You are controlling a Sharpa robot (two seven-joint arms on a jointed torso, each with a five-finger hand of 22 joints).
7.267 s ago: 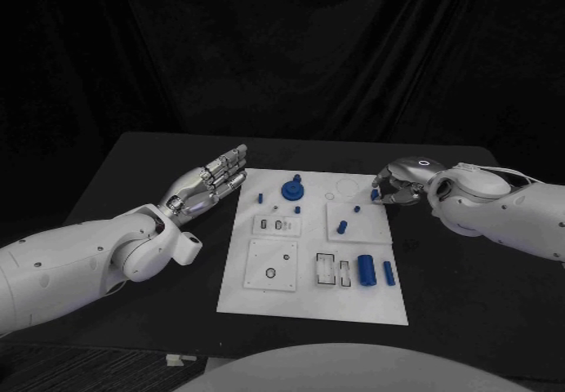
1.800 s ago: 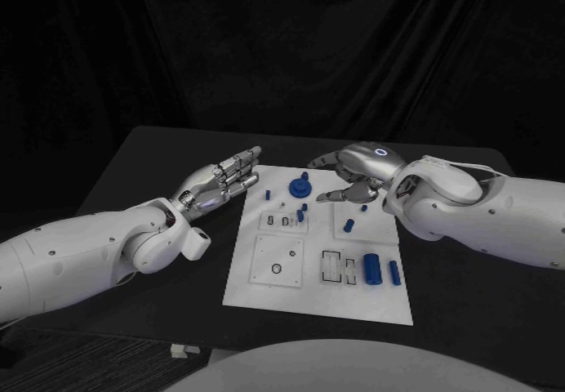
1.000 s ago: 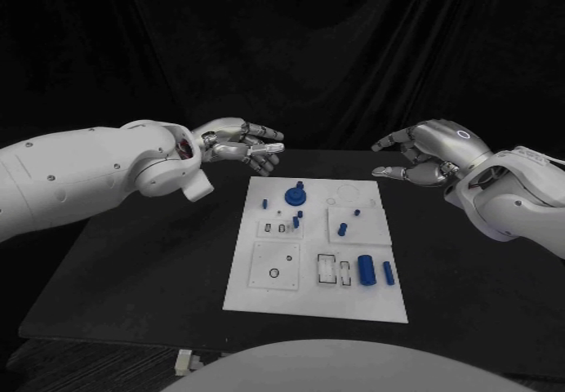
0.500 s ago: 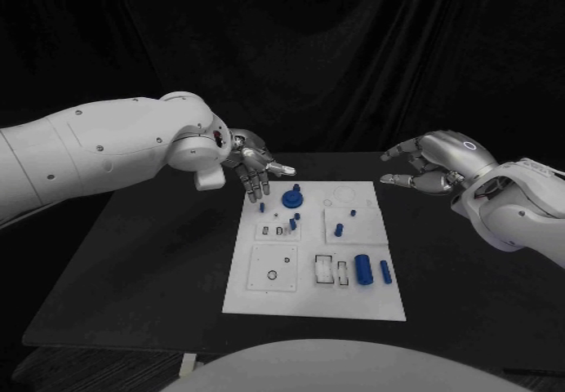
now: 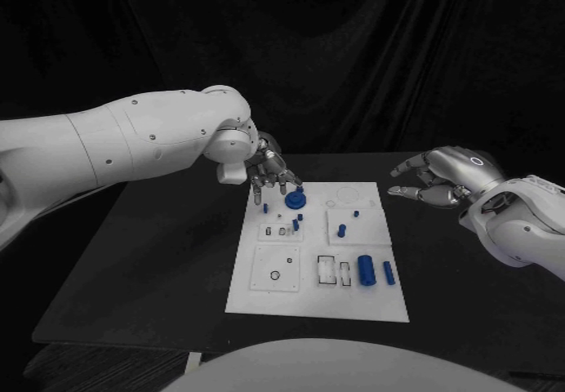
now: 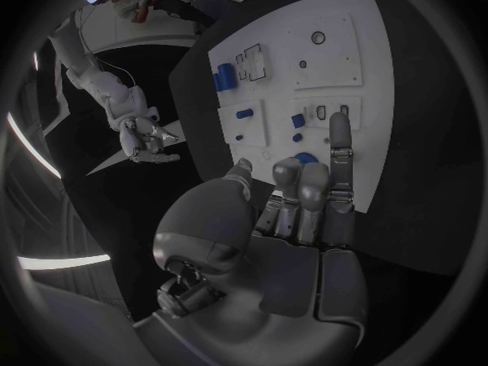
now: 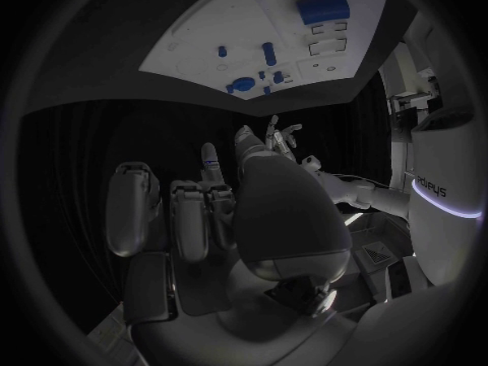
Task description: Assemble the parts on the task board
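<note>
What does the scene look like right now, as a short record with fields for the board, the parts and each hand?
board: white task board flat on the black table
parts: round blue part at the far end; big blue cylinder and slimmer blue pin lying near the right edge; small blue pegs between
left hand: left hand above the board's far left corner, fingers pointing down, holding nothing
right hand: right hand off the board's far right, fingers apart, holding nothing
</note>
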